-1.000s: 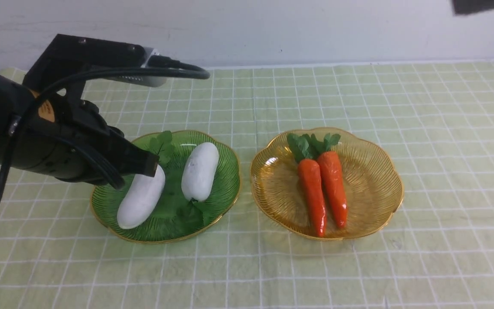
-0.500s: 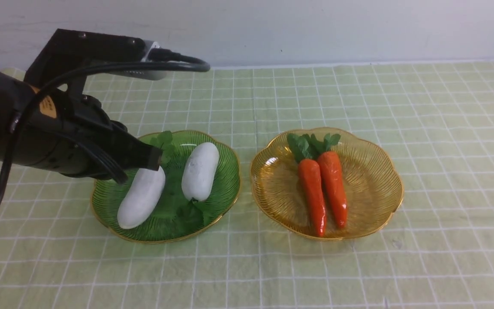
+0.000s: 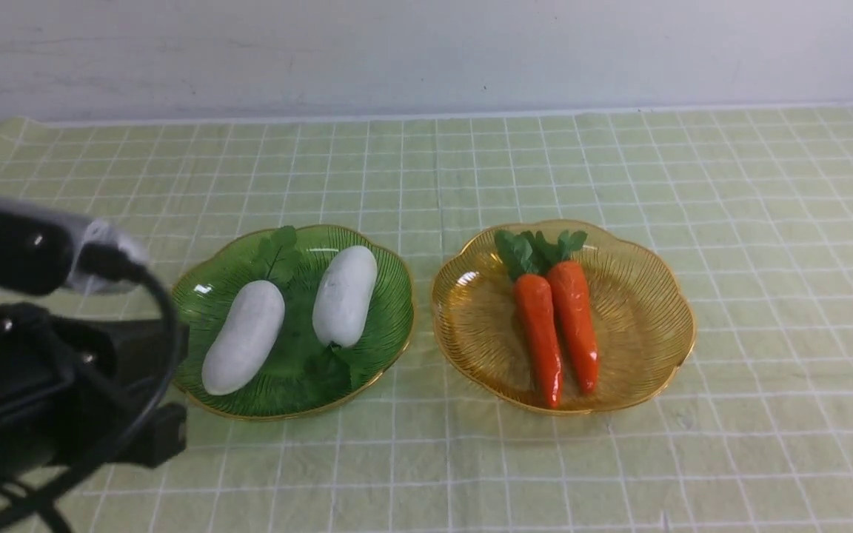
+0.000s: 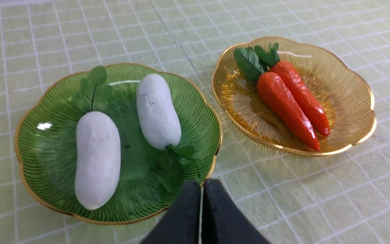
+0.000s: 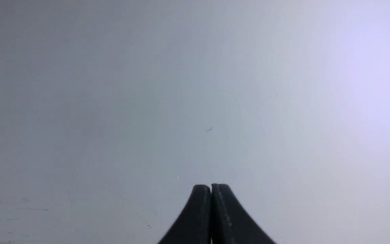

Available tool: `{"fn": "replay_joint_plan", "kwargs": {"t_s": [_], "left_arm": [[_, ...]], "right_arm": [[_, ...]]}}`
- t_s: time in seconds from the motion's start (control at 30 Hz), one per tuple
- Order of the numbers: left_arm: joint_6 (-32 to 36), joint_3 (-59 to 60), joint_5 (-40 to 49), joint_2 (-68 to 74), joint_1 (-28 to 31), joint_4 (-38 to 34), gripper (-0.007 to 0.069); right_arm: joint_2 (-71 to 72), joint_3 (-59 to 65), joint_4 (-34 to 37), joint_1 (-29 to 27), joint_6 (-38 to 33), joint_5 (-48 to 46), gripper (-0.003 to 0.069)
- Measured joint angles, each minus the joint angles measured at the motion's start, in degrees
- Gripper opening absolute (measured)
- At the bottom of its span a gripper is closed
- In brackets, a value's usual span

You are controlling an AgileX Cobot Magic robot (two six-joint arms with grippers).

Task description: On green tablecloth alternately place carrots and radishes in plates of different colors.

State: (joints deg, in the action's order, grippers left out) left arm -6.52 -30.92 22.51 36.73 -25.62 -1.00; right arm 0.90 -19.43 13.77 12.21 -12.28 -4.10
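A green tablecloth (image 3: pixel 471 170) with a grid of thin white lines covered the desk up to the white wall (image 3: pixel 426 52) at the far side. Two ribbed, gold-rimmed plates sat side by side on it, close but apart: a green plate (image 3: pixel 386 311) on the left and an amber plate (image 3: pixel 641 296) on the right. Both radishes lay in the green plate. The left radish (image 3: pixel 243 337) had its leaves pointing far, and the right radish (image 3: pixel 345 296) lay beside it, not touching, with its leaves pointing near. Both carrots lay in the amber plate, the left carrot (image 3: pixel 539 333) and the right carrot (image 3: pixel 574 326) close together at their tops with a narrow gap towards the tips, green tops far and tips near. The left arm (image 3: pixel 41 370) – black, blurred, with a cable looping off it – filled the near left corner of the front view, just left of the green plate. Its left tool (image 4: pixel 201 184) was closed, the two black fingers meeting with nothing between them, and it hung over the cloth at the near edge of the green plate, clear of the radishes. The right tool (image 5: pixel 211 186) was closed and empty too – its wrist camera showed only a blank pale surface beyond the fingertips, and it did not appear in the front view.
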Motion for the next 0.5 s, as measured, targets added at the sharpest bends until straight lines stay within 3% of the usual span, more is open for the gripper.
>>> {"fn": "replay_joint_plan", "kwargs": {"t_s": [0.5], "left_arm": [[0.05,3.4,1.16,-8.38,0.0,-1.04,-0.0008]], "right_arm": [[0.0,0.0,0.0,0.0,0.0,-1.4,-0.0015]]}}
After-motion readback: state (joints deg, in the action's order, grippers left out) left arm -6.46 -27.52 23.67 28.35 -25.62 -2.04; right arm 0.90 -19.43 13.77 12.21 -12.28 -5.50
